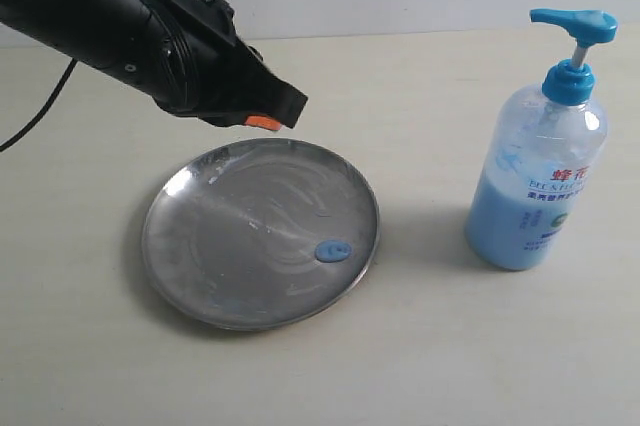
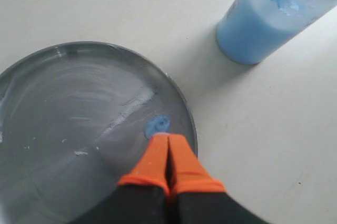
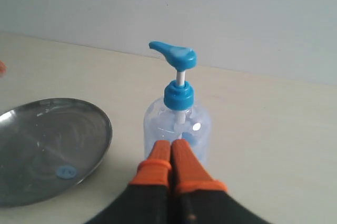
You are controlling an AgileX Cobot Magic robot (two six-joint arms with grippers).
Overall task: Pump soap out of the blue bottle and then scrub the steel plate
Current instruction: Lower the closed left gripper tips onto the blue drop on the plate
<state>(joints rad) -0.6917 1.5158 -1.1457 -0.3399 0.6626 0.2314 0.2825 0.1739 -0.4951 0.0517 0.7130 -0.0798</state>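
Observation:
The steel plate (image 1: pixel 215 236) lies flat on the table, streaked with pale smears. A small blob of blue soap (image 1: pixel 332 250) sits near its right rim. The blue bottle (image 1: pixel 540 186) stands upright to the right of the plate, its pump head (image 1: pixel 575 24) up. My left gripper (image 1: pixel 265 123) hovers over the plate's far edge. In the left wrist view the left gripper (image 2: pixel 168 135) is shut and empty, with the soap (image 2: pixel 158 124) just beyond its tips. My right gripper (image 3: pixel 171 142) is shut and empty, well back from the bottle (image 3: pixel 179 124). It is out of the exterior view.
A pale tabletop (image 1: pixel 420 346) runs back to a light wall (image 3: pixel 237 13). The left arm's black body (image 1: pixel 120 26) and its cable (image 1: pixel 40 111) cross the upper left above the table.

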